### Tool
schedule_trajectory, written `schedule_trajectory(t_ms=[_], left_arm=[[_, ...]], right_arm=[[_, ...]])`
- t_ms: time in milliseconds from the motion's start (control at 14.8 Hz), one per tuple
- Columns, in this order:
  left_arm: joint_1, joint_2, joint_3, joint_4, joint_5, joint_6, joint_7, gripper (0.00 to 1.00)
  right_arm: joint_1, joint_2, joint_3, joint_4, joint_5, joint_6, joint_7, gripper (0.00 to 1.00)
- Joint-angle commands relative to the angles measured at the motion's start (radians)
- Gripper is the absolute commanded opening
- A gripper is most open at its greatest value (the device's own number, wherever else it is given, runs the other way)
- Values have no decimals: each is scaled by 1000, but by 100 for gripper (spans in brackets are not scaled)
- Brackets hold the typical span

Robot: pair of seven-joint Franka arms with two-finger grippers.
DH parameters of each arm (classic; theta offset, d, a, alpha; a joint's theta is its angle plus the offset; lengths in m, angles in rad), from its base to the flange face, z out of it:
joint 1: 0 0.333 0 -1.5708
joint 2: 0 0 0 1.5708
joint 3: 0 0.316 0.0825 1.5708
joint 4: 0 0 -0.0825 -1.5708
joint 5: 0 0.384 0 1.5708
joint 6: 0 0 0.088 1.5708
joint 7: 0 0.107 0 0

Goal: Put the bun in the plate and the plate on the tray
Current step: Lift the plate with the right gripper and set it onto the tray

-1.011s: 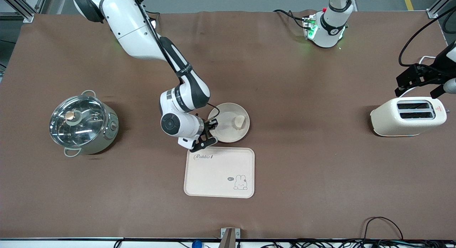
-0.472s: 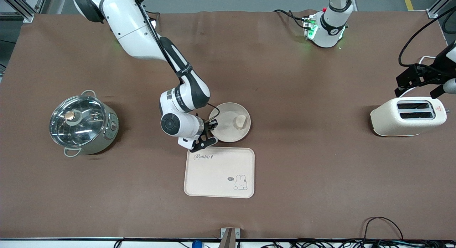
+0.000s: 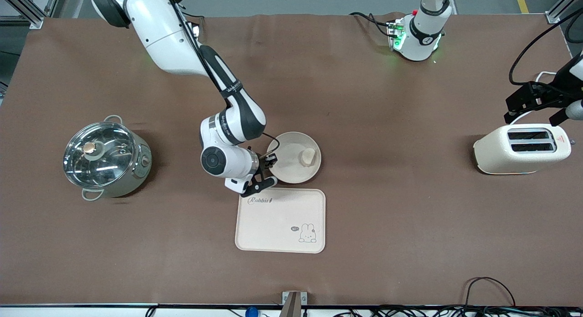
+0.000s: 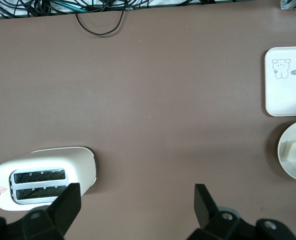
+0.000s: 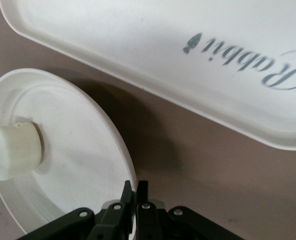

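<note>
The round cream plate [image 3: 291, 170] sits just farther from the front camera than the Rabbit tray [image 3: 273, 221], and a shadow lies under its gripped edge. The pale bun [image 3: 309, 156] lies in the plate, on its side toward the left arm's end. My right gripper [image 3: 272, 161] is shut on the plate's rim at the side toward the right arm's end. The right wrist view shows my right gripper [image 5: 135, 186] pinching the plate [image 5: 83, 150], with the bun [image 5: 15, 150] and tray [image 5: 138, 45]. My left gripper [image 3: 535, 116] waits open and empty above the toaster; the left wrist view shows it [image 4: 136, 192].
A cream toaster [image 3: 521, 148] stands at the left arm's end of the table and shows in the left wrist view [image 4: 43, 177]. A steel pot with a glass lid [image 3: 107, 160] stands at the right arm's end. Cables lie along the table's edge nearest the front camera.
My right arm's wrist has shifted slightly toward the right arm's end while holding the rim. The plate has barely moved. The left arm has not moved.
</note>
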Motion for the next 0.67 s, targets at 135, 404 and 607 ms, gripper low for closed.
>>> schedule_trajectory(t_ms=[135,404,607], left_arm=[[-5,7,-5,24,20,-31,-10,100],[-5,7,-5,24,20,-31,-12,100],[-5,7,-8,24,20,-31,-10,100]], right_arm=[[-129,-53,5,66,144,-130,-1,3],[-188,13,4,193,169,-122,23,1],[-194,108,4,317,169,-58,123,1]])
